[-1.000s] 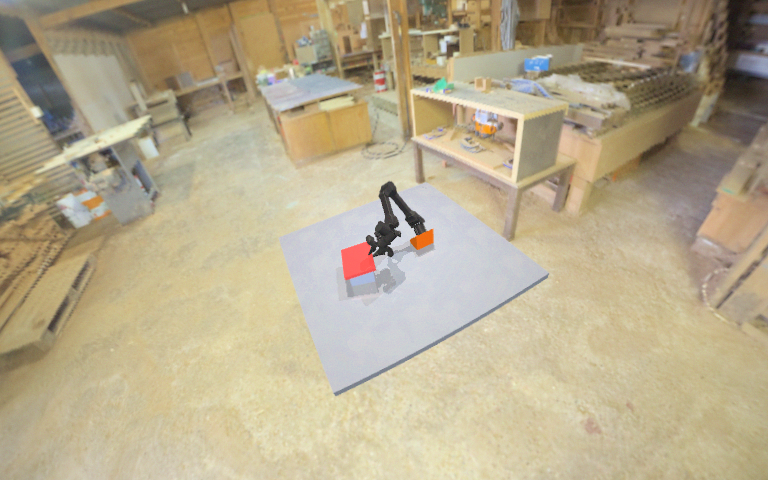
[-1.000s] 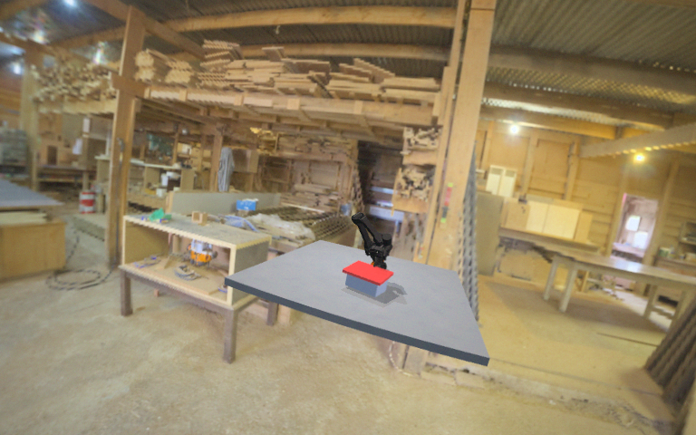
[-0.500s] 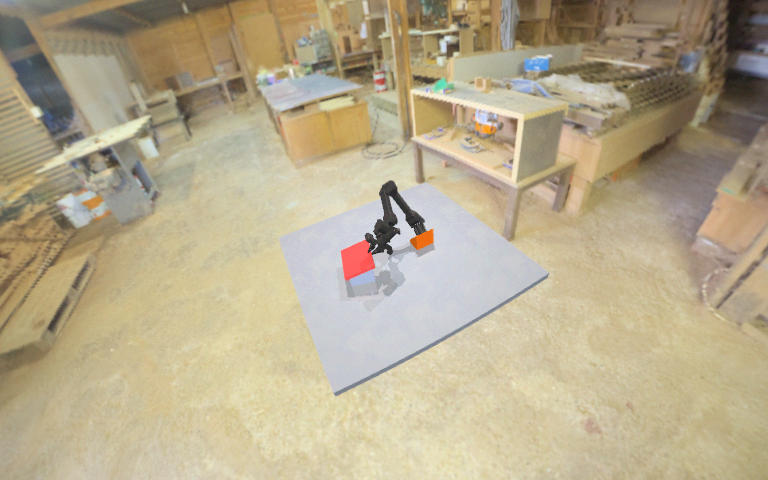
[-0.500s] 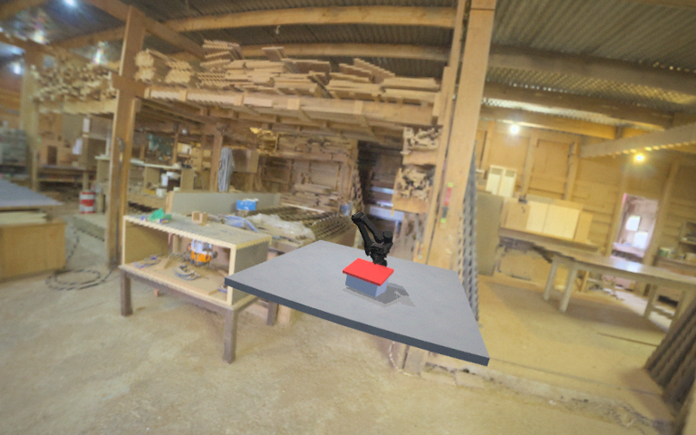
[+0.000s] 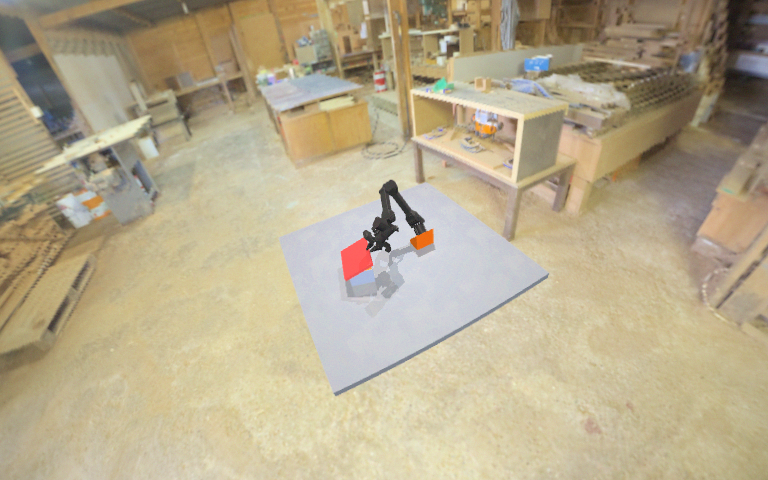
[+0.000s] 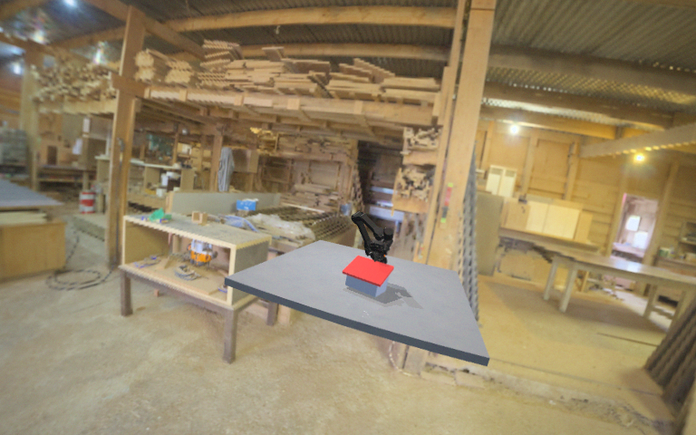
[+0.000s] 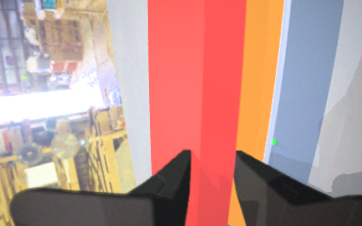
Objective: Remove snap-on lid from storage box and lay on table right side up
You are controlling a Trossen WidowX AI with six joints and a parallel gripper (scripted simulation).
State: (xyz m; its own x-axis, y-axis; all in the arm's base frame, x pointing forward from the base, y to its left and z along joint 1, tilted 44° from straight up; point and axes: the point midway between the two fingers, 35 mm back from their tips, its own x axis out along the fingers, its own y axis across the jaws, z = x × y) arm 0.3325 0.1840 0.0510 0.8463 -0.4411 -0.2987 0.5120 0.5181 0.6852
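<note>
The red lid (image 5: 355, 260) (image 6: 367, 270) (image 7: 174, 71) is tilted over the blue-grey box (image 5: 363, 277) (image 6: 365, 285) (image 7: 308, 85), its edge on my side raised clear of the rim. The wrist view shows an orange surface (image 7: 261, 61) in the gap between the lid's red edge and the box rim. Whether the lid's far edge touches the box is hidden. My gripper (image 5: 370, 246) (image 6: 381, 260) (image 7: 213, 153) is shut on the lid's raised edge. The box stands upright on the grey table (image 5: 453, 294) (image 6: 318, 256).
An orange panel (image 5: 422, 240) stands on the table by the arm's base in the top view. The arm reaches across from there to the box. The table's nearest edge in the top view lies well in front of the box. Workshop furniture stands around the table.
</note>
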